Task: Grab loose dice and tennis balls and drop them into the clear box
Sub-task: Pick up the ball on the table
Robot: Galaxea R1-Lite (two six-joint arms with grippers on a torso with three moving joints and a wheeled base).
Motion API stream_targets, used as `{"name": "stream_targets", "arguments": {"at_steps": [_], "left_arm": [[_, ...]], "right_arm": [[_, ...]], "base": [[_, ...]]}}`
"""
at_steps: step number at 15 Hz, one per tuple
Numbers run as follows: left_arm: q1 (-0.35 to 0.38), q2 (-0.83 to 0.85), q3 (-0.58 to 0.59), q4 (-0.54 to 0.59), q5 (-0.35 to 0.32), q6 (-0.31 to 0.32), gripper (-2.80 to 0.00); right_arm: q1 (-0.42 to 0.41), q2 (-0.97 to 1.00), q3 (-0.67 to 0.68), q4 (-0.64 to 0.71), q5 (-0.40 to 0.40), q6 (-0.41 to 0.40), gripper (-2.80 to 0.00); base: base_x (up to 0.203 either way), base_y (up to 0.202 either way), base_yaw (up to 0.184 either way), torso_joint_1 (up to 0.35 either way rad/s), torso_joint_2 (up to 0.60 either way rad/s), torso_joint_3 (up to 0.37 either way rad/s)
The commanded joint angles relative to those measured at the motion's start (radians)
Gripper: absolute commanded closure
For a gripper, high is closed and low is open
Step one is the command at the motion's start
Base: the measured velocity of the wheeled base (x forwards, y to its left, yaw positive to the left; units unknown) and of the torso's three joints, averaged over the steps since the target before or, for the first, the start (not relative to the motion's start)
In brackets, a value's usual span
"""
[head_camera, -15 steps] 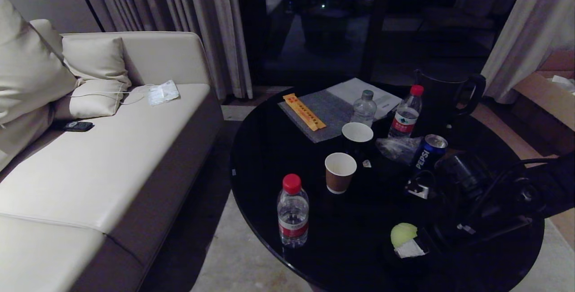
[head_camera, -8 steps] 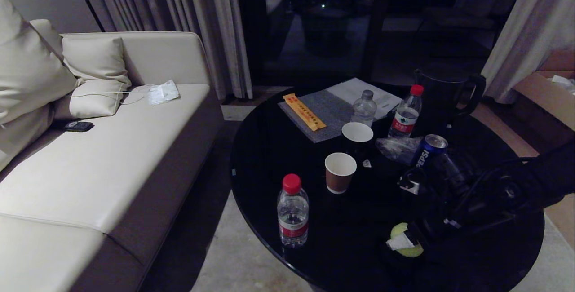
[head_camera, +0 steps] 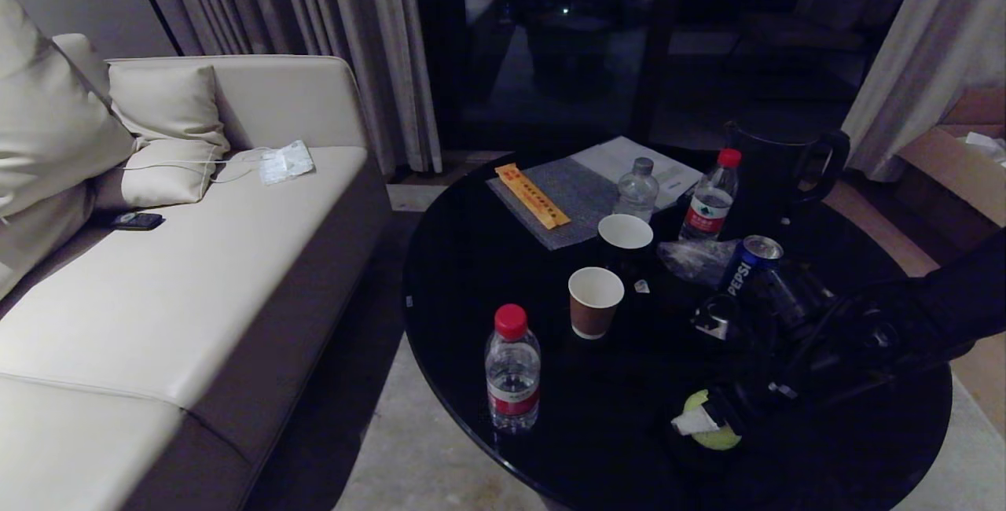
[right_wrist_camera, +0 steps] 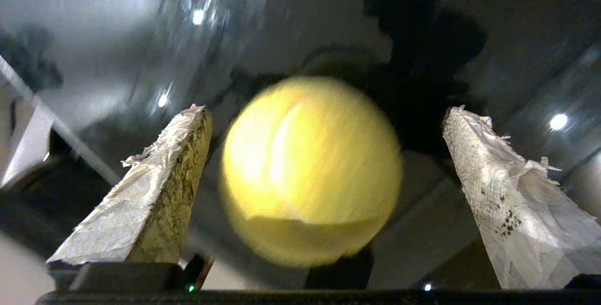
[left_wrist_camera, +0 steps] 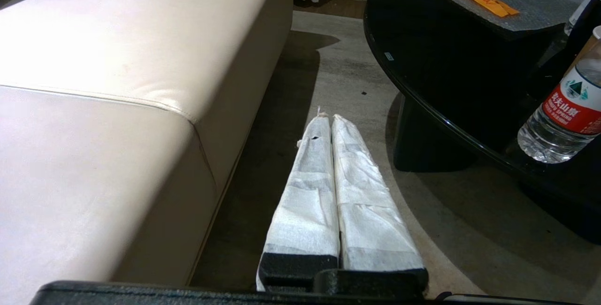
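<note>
One yellow-green tennis ball [head_camera: 715, 439] lies on the round black table [head_camera: 471, 275], near its front right edge. My right gripper [head_camera: 698, 376] is low over the table and open, one finger on each side of the ball. The near finger's white pad [head_camera: 693, 421] covers part of the ball. In the right wrist view the tennis ball [right_wrist_camera: 312, 169] fills the space between the fingers of the right gripper [right_wrist_camera: 325, 109], with a gap on both sides. My left gripper [left_wrist_camera: 328, 118] hangs shut and empty over the floor between sofa and table. The dice and the clear box are out of view.
On the table stand a water bottle [head_camera: 512, 373], two paper cups [head_camera: 595, 300] [head_camera: 625, 234], a Pepsi can [head_camera: 750, 263], two more bottles [head_camera: 711, 196] [head_camera: 637, 190], a black kettle [head_camera: 774, 169] and a grey mat [head_camera: 566, 196]. A cream sofa [head_camera: 196, 275] stands to the left.
My right arm has moved left in the head view and sunk, so its open fingers now straddle the tennis ball. The ball and the left arm have kept still.
</note>
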Motion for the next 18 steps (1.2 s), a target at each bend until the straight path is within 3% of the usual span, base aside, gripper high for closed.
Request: {"name": "stream_targets", "arguments": {"at_steps": [1,4,18], "left_arm": [[0.000,0.002,0.002,0.000,0.001,-0.001,0.00],[0.000,0.002,0.002,0.000,0.001,-0.001,0.00],[0.000,0.002,0.002,0.000,0.001,-0.001,0.00]], "right_arm": [[0.006,0.019,0.002,-0.036,-0.016,-0.008,-2.80],[0.020,0.022,0.006,-0.038,-0.077,-0.007,-2.80],[0.018,-0.035,0.039,-0.025,-0.081,-0.008,-2.80]], "base": [[0.000,0.000,0.000,0.000,0.00,0.000],[0.000,0.000,0.000,0.000,0.00,0.000],[0.000,0.000,0.000,0.000,0.00,0.000]]}}
